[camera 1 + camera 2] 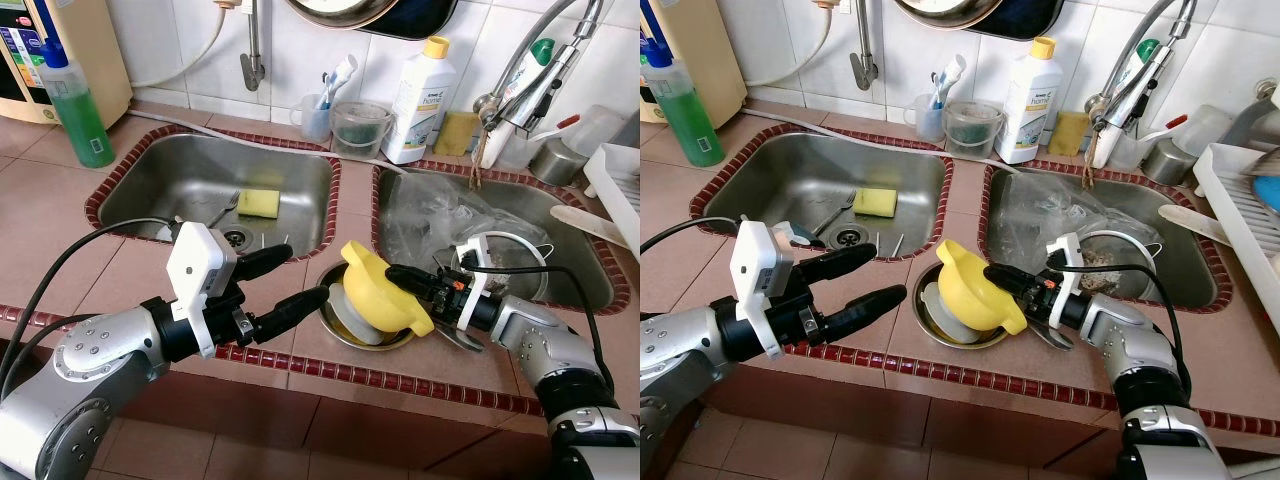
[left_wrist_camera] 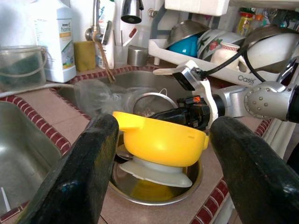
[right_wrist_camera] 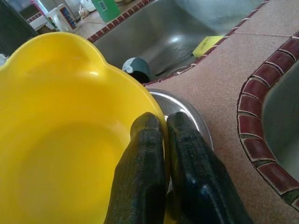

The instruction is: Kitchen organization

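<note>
A yellow plastic bowl [image 1: 378, 288] is held tilted with its white base above a steel dish [image 1: 352, 335] on the tiled ledge between the two sinks. My right gripper [image 1: 408, 280] is shut on the yellow bowl's rim, one finger [image 3: 142, 177] inside and one outside. My left gripper [image 1: 302, 275] stands open just left of the bowl, its fingers [image 2: 79, 186] pointing at the bowl and not touching it.
The left sink [image 1: 190, 170] holds a yellow sponge [image 1: 259, 202] and a fork. The right sink [image 1: 585, 270] holds crumpled plastic and a strainer. Green soap bottle [image 1: 75, 105], white cleaner bottle [image 1: 422, 100], tap [image 1: 525, 85] and dish rack [image 1: 618, 185] line the back and right.
</note>
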`<state>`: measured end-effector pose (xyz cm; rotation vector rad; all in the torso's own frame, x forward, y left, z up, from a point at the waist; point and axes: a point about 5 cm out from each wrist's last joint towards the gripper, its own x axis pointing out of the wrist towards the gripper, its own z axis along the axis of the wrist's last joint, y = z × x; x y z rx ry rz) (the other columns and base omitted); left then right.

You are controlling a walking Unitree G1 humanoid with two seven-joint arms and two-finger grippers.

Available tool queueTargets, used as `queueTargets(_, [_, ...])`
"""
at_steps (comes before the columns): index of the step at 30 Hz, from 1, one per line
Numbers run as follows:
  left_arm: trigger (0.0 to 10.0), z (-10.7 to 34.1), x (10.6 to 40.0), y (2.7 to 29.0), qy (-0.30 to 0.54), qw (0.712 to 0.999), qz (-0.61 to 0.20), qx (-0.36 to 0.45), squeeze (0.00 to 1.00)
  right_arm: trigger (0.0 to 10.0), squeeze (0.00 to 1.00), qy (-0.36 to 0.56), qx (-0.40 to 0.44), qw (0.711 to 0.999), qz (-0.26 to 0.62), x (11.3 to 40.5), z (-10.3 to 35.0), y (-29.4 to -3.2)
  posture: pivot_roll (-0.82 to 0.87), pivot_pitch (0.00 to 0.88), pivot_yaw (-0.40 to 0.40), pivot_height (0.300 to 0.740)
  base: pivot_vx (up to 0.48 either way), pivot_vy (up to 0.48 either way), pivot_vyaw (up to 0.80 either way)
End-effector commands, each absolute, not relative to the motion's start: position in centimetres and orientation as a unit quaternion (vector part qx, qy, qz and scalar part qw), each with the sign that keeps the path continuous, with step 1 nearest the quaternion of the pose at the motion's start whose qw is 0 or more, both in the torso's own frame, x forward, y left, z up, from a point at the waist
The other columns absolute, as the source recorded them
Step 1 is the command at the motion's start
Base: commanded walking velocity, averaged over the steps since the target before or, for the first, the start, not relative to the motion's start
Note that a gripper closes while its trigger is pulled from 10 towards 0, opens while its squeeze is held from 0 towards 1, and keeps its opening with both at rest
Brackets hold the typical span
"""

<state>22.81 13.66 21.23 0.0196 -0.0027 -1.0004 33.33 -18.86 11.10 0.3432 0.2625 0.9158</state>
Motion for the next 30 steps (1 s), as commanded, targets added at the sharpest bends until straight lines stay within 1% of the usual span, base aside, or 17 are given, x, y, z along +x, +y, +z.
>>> queueTargets(1, [10.0, 21.4, 22.6, 13.5, 0.001, 0.873, -0.487, 0.017, 0.0, 0.0, 0.0, 0.137, 0.162, 0.875, 0.434, 33.3, 10.8, -19.2, -0.06, 0.08, -0.085, 0.74, 0.0, 0.0, 0.0])
queueTargets(4, [10.0, 21.4, 22.7, 13.5, 0.0, 0.874, -0.486, 0.016, 0.0, 0.0, 0.0, 0.133, 0.163, 0.875, 0.436, 33.4, 11.1, -19.2, -0.06, 0.079, -0.086, 0.74, 0.0, 0.0, 0.0])
queueTargets(10, [10.0, 21.4, 22.7, 13.4, -0.001, 0.875, -0.485, 0.014, 0.0, 0.0, 0.0, 0.106, 0.192, 0.872, 0.437, 33.9, 12.3, -19.4, -0.07, 0.083, -0.088, 0.74, 0.0, 0.0, 0.0])
queueTargets(11, [10.0, 21.4, 22.7, 13.4, -0.001, 0.875, -0.484, 0.014, 0.0, 0.0, 0.0, 0.093, 0.207, 0.871, 0.437, 34.1, 13.0, -19.5, -0.07, 0.083, -0.088, 0.74, 0.0, 0.0, 0.0])
queueTargets(19, [10.0, 21.5, 22.8, 13.5, -0.002, 0.877, -0.481, 0.012, 0.0, 0.0, 0.0, 0.06, 0.242, 0.86, 0.445, 34.6, 14.8, -19.7, -0.07, 0.088, -0.089, 0.74, 0.0, 0.0, 0.0])
queueTargets(30, [10.0, 21.5, 22.9, 13.5, -0.003, 0.878, -0.479, 0.012, 0.0, 0.0, 0.0, 0.048, 0.268, 0.849, 0.453, 34.7, 15.6, -19.6, -0.06, 0.089, -0.091, 0.74, 0.0, 0.0, 0.0])
